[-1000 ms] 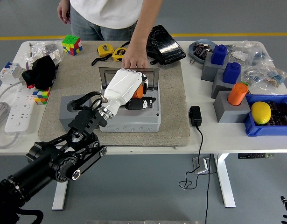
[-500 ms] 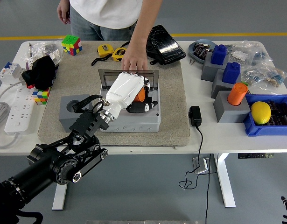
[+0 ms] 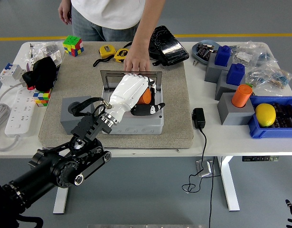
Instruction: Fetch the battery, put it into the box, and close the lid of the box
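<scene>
1. Peeking out from under the white left hand (image 3: 131, 92), the orange battery (image 3: 145, 96) sits over the open grey box (image 3: 134, 121), right against the palm side of the hand.
2. The left hand has its fingers curled around the battery, grasping it above the box's interior, with the black thumb reaching out to the right.
3. The box's lid (image 3: 131, 76) stands raised at the far side, and a person's hand (image 3: 135, 61) rests on its top edge.
4. The box lies on a beige mat (image 3: 174, 114) in the middle of the white counter (image 3: 217, 137).
5. A grey block (image 3: 70, 111) sits just left of the box, partly behind the black arm.
6. Near the right edge, a blue bin (image 3: 274, 128) holds a yellow lemon (image 3: 265, 114), beside an orange cup (image 3: 241, 95) on a grey stand.
7. The right hand shows only as dark fingertips at the lower right corner; I cannot tell its state.
</scene>
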Tool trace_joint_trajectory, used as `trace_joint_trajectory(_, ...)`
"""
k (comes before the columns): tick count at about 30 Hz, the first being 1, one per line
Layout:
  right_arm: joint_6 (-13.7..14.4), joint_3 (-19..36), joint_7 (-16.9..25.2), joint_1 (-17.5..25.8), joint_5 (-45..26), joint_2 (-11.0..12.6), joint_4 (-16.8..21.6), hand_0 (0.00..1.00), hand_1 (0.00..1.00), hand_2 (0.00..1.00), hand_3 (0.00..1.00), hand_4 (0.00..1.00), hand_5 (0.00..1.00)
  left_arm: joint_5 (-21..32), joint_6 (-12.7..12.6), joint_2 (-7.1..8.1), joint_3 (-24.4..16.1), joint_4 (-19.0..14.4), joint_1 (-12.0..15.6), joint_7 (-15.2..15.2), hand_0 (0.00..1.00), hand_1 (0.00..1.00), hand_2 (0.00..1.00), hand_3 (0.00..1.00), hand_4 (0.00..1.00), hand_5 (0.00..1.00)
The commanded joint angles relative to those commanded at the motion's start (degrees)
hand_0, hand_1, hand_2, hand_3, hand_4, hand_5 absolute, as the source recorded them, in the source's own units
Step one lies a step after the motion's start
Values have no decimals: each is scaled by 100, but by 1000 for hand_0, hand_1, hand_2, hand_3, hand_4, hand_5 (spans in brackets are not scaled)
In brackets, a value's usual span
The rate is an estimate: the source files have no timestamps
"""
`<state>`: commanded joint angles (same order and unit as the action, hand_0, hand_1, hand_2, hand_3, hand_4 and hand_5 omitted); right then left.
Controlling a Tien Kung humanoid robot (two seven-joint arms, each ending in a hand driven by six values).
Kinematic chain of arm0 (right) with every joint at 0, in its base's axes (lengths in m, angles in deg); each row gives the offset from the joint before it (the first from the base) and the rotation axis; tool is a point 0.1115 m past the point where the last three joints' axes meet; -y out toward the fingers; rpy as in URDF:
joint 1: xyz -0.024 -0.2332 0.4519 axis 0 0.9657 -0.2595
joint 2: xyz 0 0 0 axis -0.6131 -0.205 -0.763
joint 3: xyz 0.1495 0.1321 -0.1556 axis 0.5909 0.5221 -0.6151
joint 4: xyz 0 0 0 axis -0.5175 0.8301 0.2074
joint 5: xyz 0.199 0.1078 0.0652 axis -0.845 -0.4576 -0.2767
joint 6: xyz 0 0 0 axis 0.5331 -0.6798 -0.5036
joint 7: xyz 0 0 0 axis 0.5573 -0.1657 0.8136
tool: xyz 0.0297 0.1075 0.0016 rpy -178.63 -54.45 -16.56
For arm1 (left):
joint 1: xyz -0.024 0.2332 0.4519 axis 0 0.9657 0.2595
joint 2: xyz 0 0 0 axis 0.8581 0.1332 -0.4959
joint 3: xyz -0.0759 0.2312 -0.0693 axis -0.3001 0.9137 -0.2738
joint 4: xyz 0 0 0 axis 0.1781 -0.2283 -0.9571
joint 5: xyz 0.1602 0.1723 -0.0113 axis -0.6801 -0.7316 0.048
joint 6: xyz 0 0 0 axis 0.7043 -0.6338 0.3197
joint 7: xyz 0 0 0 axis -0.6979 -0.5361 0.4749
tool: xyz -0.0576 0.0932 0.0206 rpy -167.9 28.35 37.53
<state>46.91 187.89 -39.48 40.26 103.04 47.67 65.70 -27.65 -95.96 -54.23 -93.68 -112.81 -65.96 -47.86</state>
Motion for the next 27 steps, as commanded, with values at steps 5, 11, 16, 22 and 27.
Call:
trace_joint_trajectory(5,2,17,-2,1,18,1,0,846,806,769,801,998,998,126,21,0,18,47,9,50,112,129,175,178,866,574)
trace_joint_trajectory(11,1,16,0,-7,15,4,0,847,806,769,801,998,998,44,80,0,51,61,5,-4,111,135,180,187,872,585)
trace_joint_trajectory(16,1,16,-3,-5,15,2,0,847,805,768,801,998,998,-52,72,0,31,39,-7,-23,111,137,180,192,873,589)
trace_joint_trajectory(22,-1,26,-4,-9,26,3,0,847,805,768,801,998,998,-121,122,0,65,0,-9,-3,161,207,235,257,868,579)
trace_joint_trajectory(27,-2,20,-3,-12,18,0,0,845,805,768,801,998,998,-86,360,0,90,20,-14,-35,213,437,461,446,903,648)
